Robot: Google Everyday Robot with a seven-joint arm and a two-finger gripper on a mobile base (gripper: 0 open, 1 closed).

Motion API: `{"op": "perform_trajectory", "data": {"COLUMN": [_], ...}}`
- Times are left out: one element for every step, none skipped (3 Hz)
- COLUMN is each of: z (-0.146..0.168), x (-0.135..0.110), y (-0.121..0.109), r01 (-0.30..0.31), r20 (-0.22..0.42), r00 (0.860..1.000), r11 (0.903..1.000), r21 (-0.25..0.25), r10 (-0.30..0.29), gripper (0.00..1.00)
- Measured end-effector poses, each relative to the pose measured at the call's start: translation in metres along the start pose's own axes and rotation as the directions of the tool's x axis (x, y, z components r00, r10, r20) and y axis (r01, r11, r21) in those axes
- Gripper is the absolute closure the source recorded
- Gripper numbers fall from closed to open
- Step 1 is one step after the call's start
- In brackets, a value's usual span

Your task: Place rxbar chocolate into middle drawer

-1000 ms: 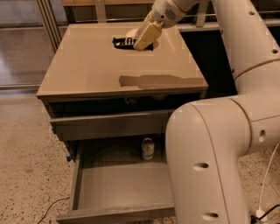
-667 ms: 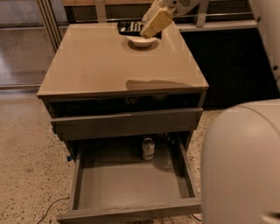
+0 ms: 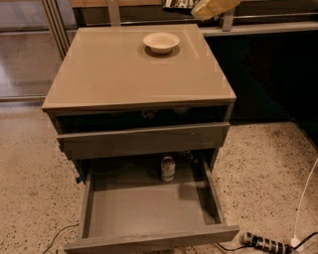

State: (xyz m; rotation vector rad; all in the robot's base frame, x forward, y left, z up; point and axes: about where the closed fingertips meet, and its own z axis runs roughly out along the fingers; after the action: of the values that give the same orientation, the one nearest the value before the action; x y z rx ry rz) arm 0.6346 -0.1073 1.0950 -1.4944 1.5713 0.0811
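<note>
My gripper (image 3: 211,7) is at the top edge of the camera view, behind and above the cabinet's back right corner. It is shut on the rxbar chocolate (image 3: 176,4), a black wrapper with white lettering that sticks out to its left, partly cut off by the picture's edge. The middle drawer (image 3: 149,211) is pulled wide open at the bottom of the view, with long side walls and a flat grey floor. It lies far below and in front of the gripper.
A white bowl (image 3: 161,42) stands on the tan cabinet top (image 3: 129,74) near the back. A small metal can (image 3: 168,168) stands at the drawer's back. A shut grey drawer front (image 3: 144,140) sits above it. A power strip (image 3: 266,243) and cables lie on the floor.
The gripper has lifted the rxbar chocolate up and back from beside the bowl. The arm's big white links have left the right side of the view.
</note>
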Motion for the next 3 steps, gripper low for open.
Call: {"op": "perform_trajectory", "data": {"z": [0.0, 0.002, 0.001], "x": [0.0, 0.009, 0.01], "y": [0.016, 0.041, 0.075], "r01": [-0.001, -0.025, -0.042], "r20": [-0.007, -0.02, -0.009], "r00": [1.0, 1.0, 0.999], "r11": [0.9991, 0.9959, 0.9917], "r21": [-0.043, -0.087, -0.121], "r10": [0.001, 0.023, 0.041], "gripper": [1.0, 1.0, 1.0]}}
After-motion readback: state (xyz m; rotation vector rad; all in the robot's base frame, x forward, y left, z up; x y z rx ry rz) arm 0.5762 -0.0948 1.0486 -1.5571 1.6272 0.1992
